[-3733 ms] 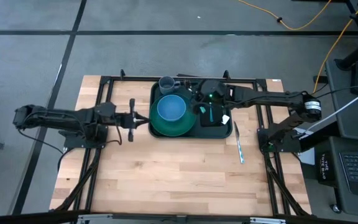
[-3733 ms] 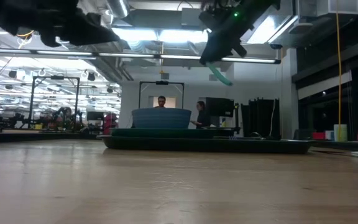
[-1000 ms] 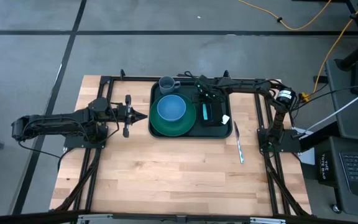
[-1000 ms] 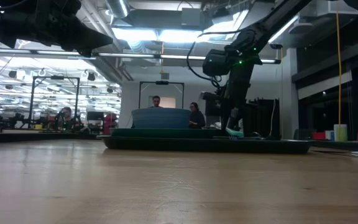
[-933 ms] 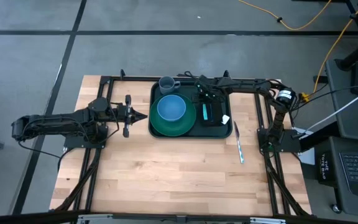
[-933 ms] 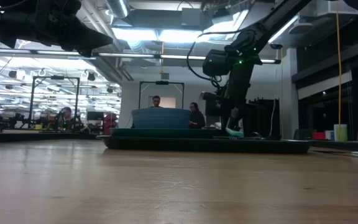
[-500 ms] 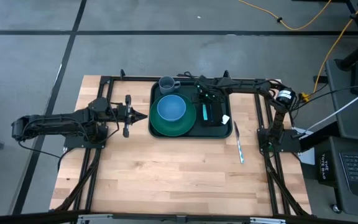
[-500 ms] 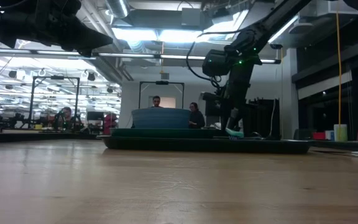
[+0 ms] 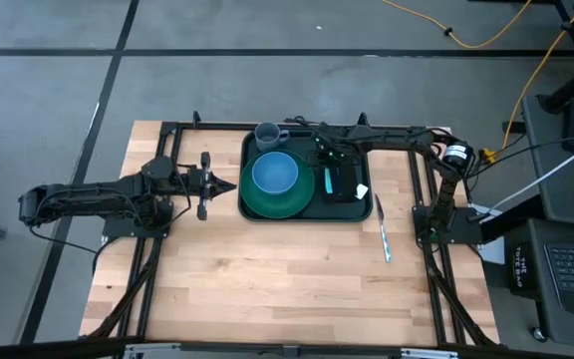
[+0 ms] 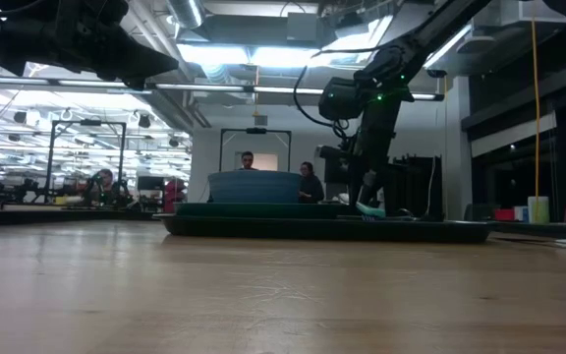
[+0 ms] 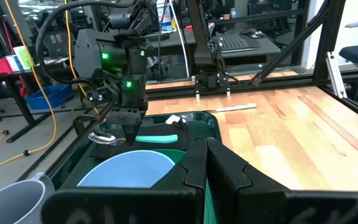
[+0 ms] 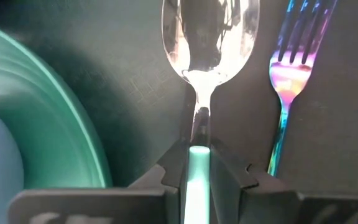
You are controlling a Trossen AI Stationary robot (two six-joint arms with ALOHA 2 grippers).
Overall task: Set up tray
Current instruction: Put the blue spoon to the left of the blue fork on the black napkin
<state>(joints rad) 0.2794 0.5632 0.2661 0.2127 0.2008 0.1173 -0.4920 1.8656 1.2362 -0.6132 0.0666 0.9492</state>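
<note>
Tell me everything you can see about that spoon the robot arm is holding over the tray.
The spoon has a shiny, mirror-like metal bowl and a mint-green handle that looks like plastic. The right gripper is shut on the handle, just below the neck. The spoon lies low over a black napkin on the right part of the dark green tray. A rainbow-tinted fork lies parallel beside it, apart from it, and the green plate is on its other side. Whether the bowl touches the napkin cannot be told.
</note>
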